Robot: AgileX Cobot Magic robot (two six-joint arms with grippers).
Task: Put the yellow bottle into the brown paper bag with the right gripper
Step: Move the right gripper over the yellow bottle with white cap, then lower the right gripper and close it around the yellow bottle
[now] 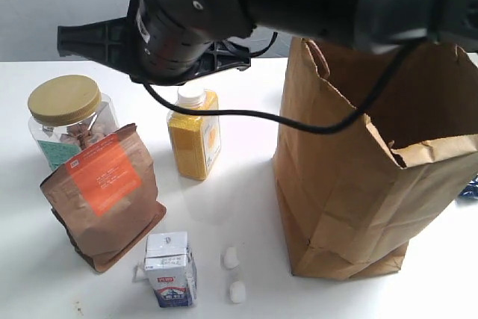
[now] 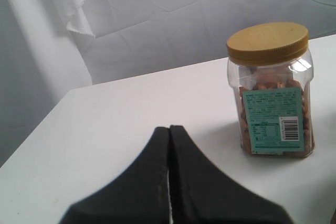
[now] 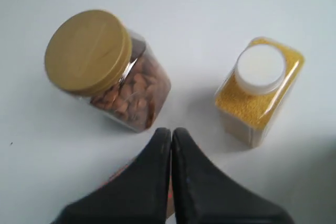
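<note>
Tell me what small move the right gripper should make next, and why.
Probably the right gripper should open and shift over the yellow bottle: it is shut, pointing at the table between the nut jar and the bottle, which stands upright and ungripped.

You're at a lab test bench: white table point(image 1: 246, 110), creased white sheet point(image 2: 184, 24) as backdrop, nut jar point(image 1: 67, 110) and milk carton point(image 1: 170, 268) set out

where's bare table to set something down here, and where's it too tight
Widest free strip: bare table between the yellow bottle and the brown paper bag. Also open: the patch at the exterior view's lower left, beside the brown pouch. Crowded: the jar, pouch and milk carton sit close together, with two small white bits between carton and bag.
</note>
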